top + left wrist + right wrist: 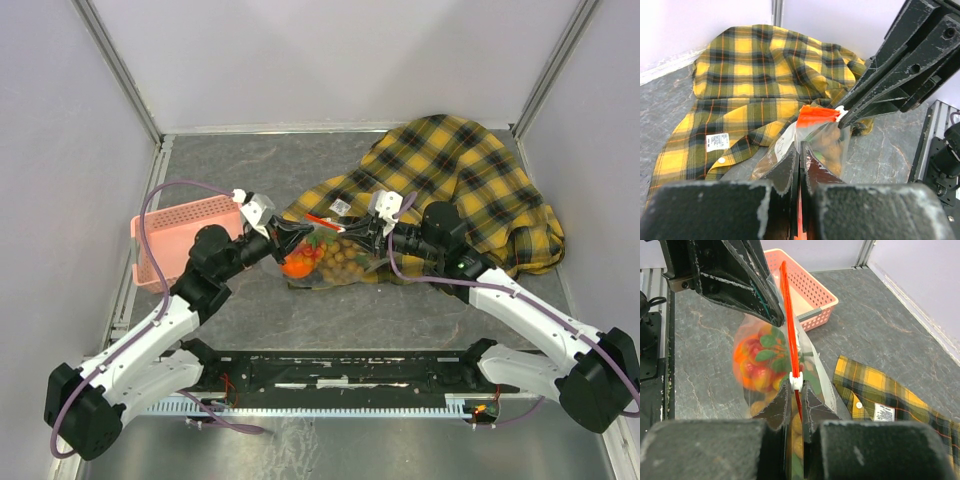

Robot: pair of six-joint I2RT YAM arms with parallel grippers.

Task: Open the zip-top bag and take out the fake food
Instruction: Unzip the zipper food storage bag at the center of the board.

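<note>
The zip-top bag (362, 268) hangs lifted between my two grippers at the table's middle, its red-orange zip strip (786, 305) stretched along the top. Through the clear plastic shows the fake food (760, 360): orange and yellow fruits, green leaves and a tan grape bunch (345, 258). My left gripper (801, 150) is shut on the bag's top edge at one end, with red strip between its fingers. At the other end my right gripper (796, 388) is shut on the strip, right at the small white slider (796, 380). The two grippers face each other, close together.
A yellow-black plaid cloth (460, 170) lies crumpled behind and to the right of the bag, its white label (717, 142) showing. A pink perforated basket (170, 240) stands at the left, behind my left arm. Whitish walls enclose the table.
</note>
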